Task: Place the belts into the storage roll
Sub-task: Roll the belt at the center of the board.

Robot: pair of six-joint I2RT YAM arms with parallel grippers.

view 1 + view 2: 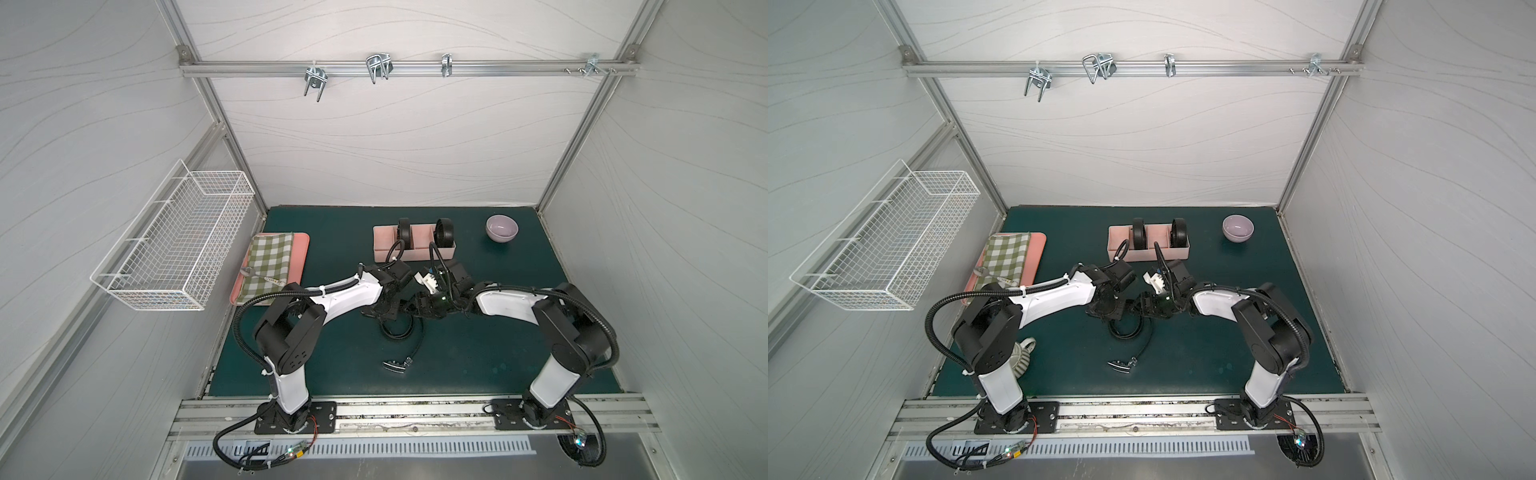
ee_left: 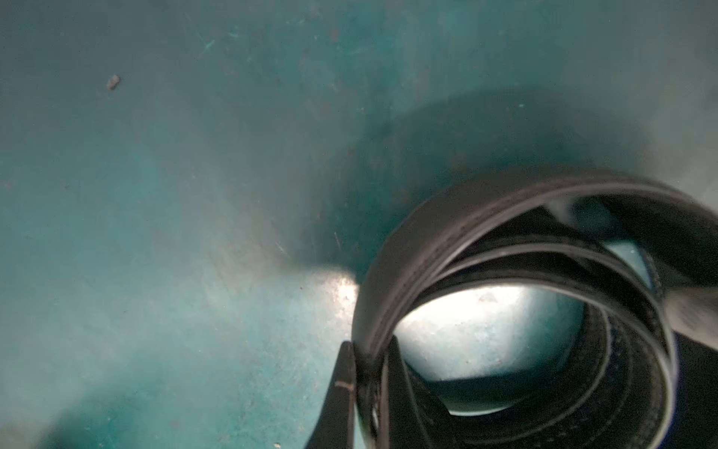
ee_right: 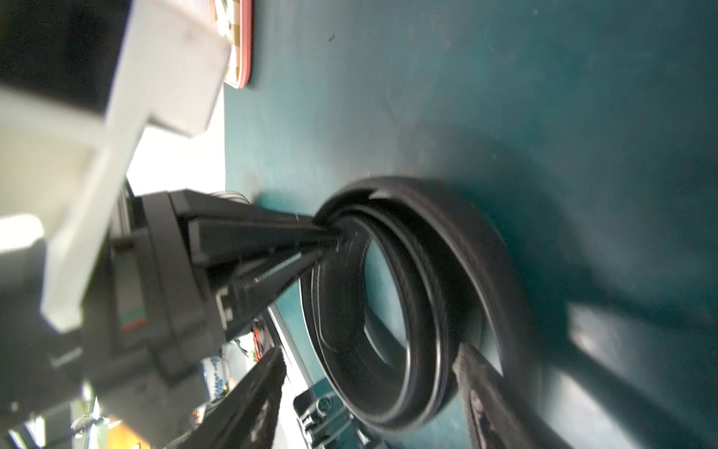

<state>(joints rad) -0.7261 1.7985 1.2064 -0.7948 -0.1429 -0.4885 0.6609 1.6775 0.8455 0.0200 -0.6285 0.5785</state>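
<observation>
Count, belts: three narrow black strap belts.
- Two are tight wheel-like coils (image 1: 404,235) (image 1: 444,235) standing on edge in the long pale pink plastic storage roll (image 1: 384,245). One sits in the right end compartment, the other two along. A bare compartment lies between them and another at the left end.
- The third belt (image 1: 399,332) lies on the dark green desk (image 1: 498,332) as a loose open coil. It is in front of the storage roll and apart from it. Its metal buckle (image 1: 395,365) trails toward the front edge.

Count, arms: two, meeting over the third belt.
- Left pincer (image 2: 371,361): pressed together, pinching the coil's outer wrap between its fingertips.
- Right pincer (image 3: 369,361): spread, with the near part of the coil between its fingers. I cannot tell whether they touch it.

Surroundings, one of each:
- lilac ceramic bowl (image 1: 502,228), right of the storage roll and apart from it;
- flat pink tray (image 1: 301,249) at the desk's left edge, carrying a green checked cloth (image 1: 270,262);
- white wire basket (image 1: 174,241) on the left wall.

Obstructions: both wrists and their black corrugated cables stand between the third belt and the storage roll's front wall.

Room: bare mat shows right of the buckle, toward the right wall.
</observation>
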